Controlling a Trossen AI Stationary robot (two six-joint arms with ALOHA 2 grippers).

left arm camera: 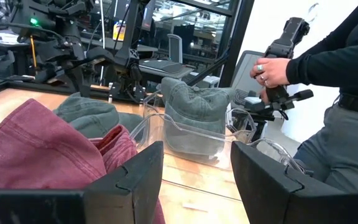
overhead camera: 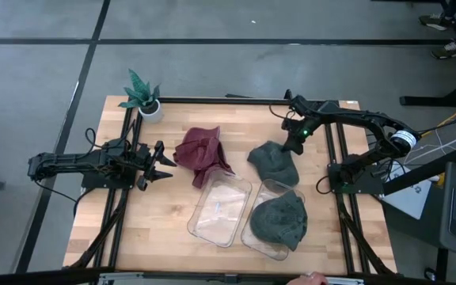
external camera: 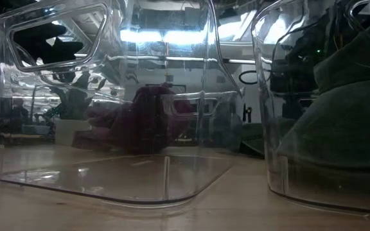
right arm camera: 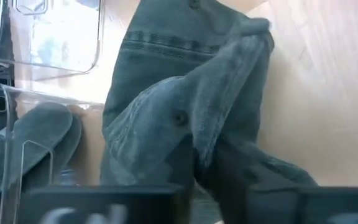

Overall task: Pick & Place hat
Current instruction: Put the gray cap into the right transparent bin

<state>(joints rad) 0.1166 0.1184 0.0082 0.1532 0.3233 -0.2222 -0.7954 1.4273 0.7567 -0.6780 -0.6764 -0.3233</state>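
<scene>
A grey-green hat (overhead camera: 274,163) lies crumpled on the table, just beyond two clear bins. My right gripper (overhead camera: 295,144) is at its far edge, shut on the cloth; in the right wrist view this hat (right arm camera: 185,118) fills the picture. A maroon hat (overhead camera: 203,155) lies mid-table. The left bin (overhead camera: 222,210) holds no hat, while the right bin (overhead camera: 261,237) holds another grey-green hat (overhead camera: 280,220). My left gripper (overhead camera: 163,162) waits open at the table's left, level, pointing at the maroon hat (left arm camera: 42,149). My right gripper has a raised fold of the hat's cloth (right arm camera: 211,163) between its two fingers, at the hat's far edge. The fingers slant down from the table's far right side. One layer or several cannot be told. The rest of the hat lies bunched on the table.
A small potted plant (overhead camera: 142,96) stands at the far left corner. The two bins stand side by side near the front edge, right below the held hat. A person (left arm camera: 328,81) stands at the table's front edge, right of the middle, with a hand on a device.
</scene>
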